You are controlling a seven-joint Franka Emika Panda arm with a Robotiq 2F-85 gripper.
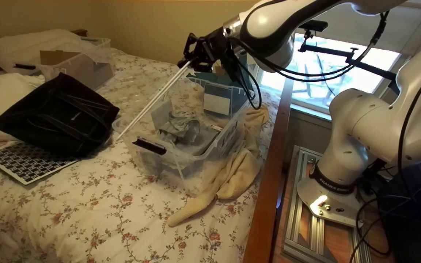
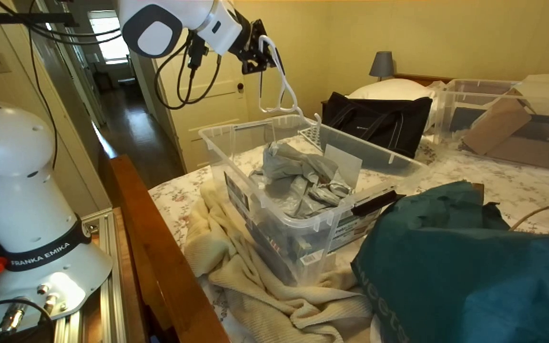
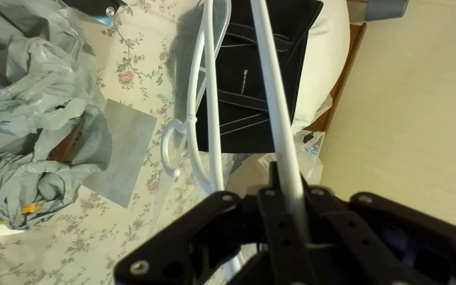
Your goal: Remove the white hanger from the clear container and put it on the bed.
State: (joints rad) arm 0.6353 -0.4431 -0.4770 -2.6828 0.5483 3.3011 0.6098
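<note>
The white hanger (image 1: pixel 152 104) hangs down at a slant from my gripper (image 1: pixel 186 64). In an exterior view its hook end (image 2: pixel 298 110) overlaps the far rim of the clear container (image 2: pixel 320 238); I cannot tell if they touch. In the wrist view a white bar of the hanger (image 3: pixel 273 79) runs between the fingers of my gripper (image 3: pixel 291 186), which are shut on it. The gripper (image 2: pixel 267 59) is high above the container. The clear container (image 1: pixel 152 162) stands on the flowered bed (image 1: pixel 104 212) and holds a crumpled grey plastic bag (image 2: pixel 303 176).
A black bag (image 1: pixel 64 113) lies beside the container, with a checkered board (image 1: pixel 24 164) under its edge. A dark green bag (image 2: pixel 465 267) and a cream blanket (image 2: pixel 279 295) are near the container. Another clear bin (image 2: pixel 536 124) stands farther back. A wooden bed rail (image 1: pixel 269 190) separates bed and robot base.
</note>
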